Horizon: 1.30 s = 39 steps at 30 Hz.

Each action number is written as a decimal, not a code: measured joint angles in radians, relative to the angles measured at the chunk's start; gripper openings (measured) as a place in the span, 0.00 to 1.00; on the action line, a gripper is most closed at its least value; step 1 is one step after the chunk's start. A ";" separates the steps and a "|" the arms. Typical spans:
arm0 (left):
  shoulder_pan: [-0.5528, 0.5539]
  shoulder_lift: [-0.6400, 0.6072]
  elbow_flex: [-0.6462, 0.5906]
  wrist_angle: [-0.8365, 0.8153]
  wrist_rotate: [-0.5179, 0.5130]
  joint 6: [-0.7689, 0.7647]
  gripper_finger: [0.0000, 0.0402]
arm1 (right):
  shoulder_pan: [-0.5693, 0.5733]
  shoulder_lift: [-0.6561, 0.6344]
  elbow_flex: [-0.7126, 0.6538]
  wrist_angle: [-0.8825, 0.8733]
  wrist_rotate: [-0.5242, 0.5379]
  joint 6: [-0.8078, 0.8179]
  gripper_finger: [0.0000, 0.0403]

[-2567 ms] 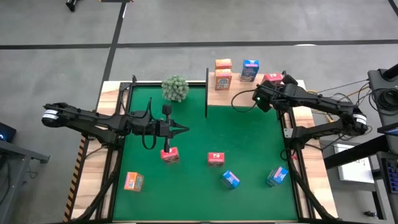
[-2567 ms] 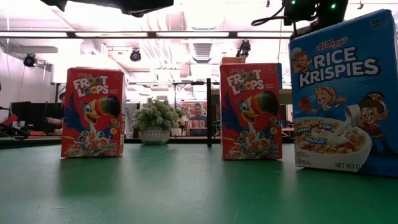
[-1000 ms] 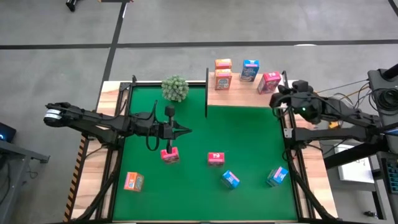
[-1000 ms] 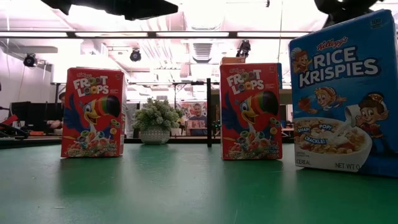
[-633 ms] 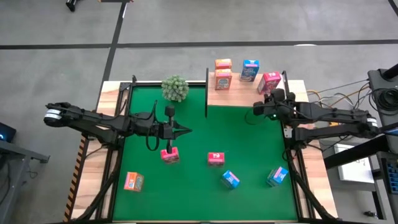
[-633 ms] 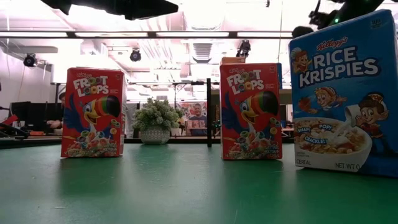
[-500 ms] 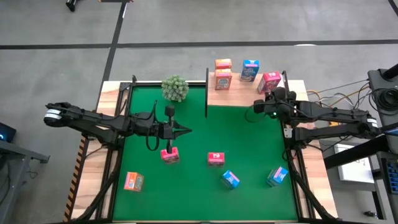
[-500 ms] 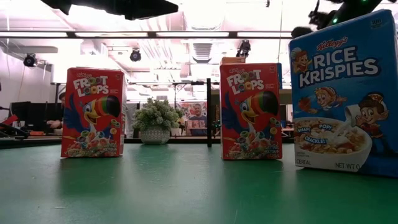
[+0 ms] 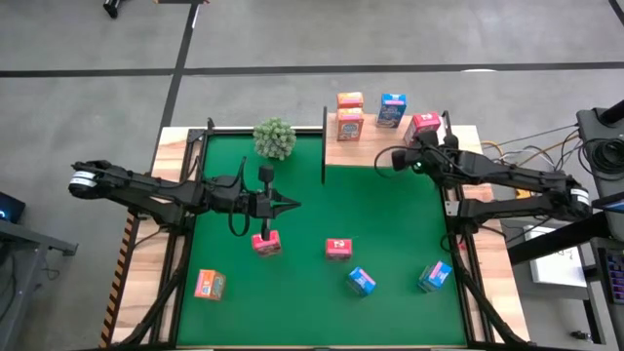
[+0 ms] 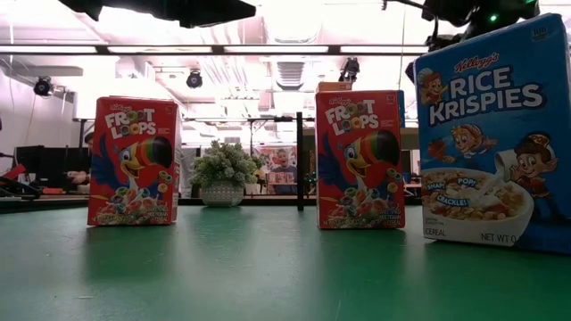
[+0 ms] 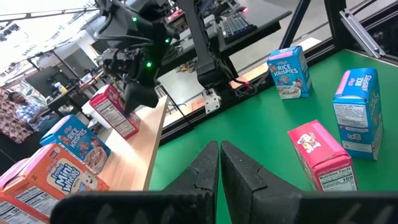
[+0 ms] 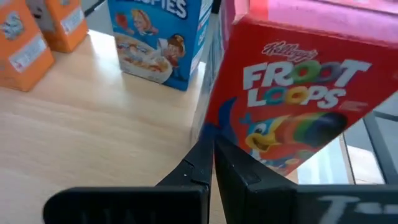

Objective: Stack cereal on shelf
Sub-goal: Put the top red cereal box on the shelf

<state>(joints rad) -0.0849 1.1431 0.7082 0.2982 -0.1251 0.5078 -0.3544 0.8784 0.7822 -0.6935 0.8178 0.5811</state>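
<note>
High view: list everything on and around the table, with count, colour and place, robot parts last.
Mini-Wheats boxes: two, orange, on the shelf's left part.
Rice Krispies box: one, blue, mid-shelf.
Froot Loops box: one, red, shelf's right end.
Shelf: one, light wood, back right.
Plant: one, green, back edge of the mat.
Mat: one, green, holding two red boxes, two blue boxes, one orange box.
Left end effector: shut, above the mat.
Right end effector: shut, at the shelf's front edge beside the Froot Loops box.
</note>
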 joint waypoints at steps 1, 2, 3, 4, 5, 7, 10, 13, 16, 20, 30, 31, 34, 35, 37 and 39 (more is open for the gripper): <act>0.000 0.000 0.000 0.000 0.000 0.000 0.00 | -0.009 0.002 0.000 0.001 -0.010 -0.007 0.02; 0.000 0.000 0.000 0.000 0.000 0.000 0.00 | -0.018 0.002 0.000 0.001 -0.017 -0.014 0.02; 0.000 0.000 0.000 0.000 0.000 0.000 0.00 | -0.025 0.002 0.000 0.001 -0.019 -0.017 0.02; 0.000 0.000 0.000 0.000 -0.001 0.000 0.00 | -0.030 0.001 0.000 0.001 -0.022 -0.017 0.02; 0.000 0.000 0.000 0.000 -0.001 0.000 0.00 | -0.034 0.000 0.000 0.001 -0.029 -0.018 0.02; 0.000 0.000 0.000 0.000 -0.003 0.000 0.00 | -0.039 0.001 0.000 0.001 -0.033 -0.022 0.02; 0.000 0.000 0.000 0.000 -0.008 0.000 0.00 | -0.039 0.003 0.000 0.010 -0.033 -0.030 0.02; 0.000 0.000 0.000 0.000 -0.008 0.000 0.00 | -0.062 0.012 0.000 0.082 -0.029 -0.096 0.02; 0.000 0.000 0.000 0.000 -0.008 0.000 0.00 | -0.094 0.016 0.000 0.158 -0.060 -0.165 0.02; 0.000 0.000 0.000 0.000 -0.015 0.000 0.00 | -0.122 0.014 0.000 0.180 -0.127 -0.192 0.02; 0.000 0.000 0.000 -0.007 -0.026 -0.003 0.00 | -0.131 0.009 0.000 0.107 -0.123 -0.145 0.02; 0.000 0.000 0.000 -0.007 -0.026 -0.003 0.00 | -0.136 0.012 0.000 0.096 -0.105 -0.142 0.02; 0.000 0.000 0.000 -0.007 -0.026 -0.003 0.00 | -0.158 0.022 0.000 0.083 -0.072 -0.160 0.02; 0.000 0.000 0.000 -0.007 -0.025 -0.003 0.00 | -0.168 0.024 0.000 0.086 -0.070 -0.181 0.02; 0.000 0.000 0.000 -0.007 -0.026 -0.003 0.00 | -0.188 0.030 0.000 0.090 -0.066 -0.219 0.02; 0.000 0.000 0.000 -0.007 -0.026 -0.003 0.00 | -0.207 0.037 0.000 0.098 -0.066 -0.272 0.02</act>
<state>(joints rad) -0.0849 1.1431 0.7082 0.2909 -0.1509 0.5045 -0.5615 0.9152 0.7822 -0.5957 0.7513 0.3095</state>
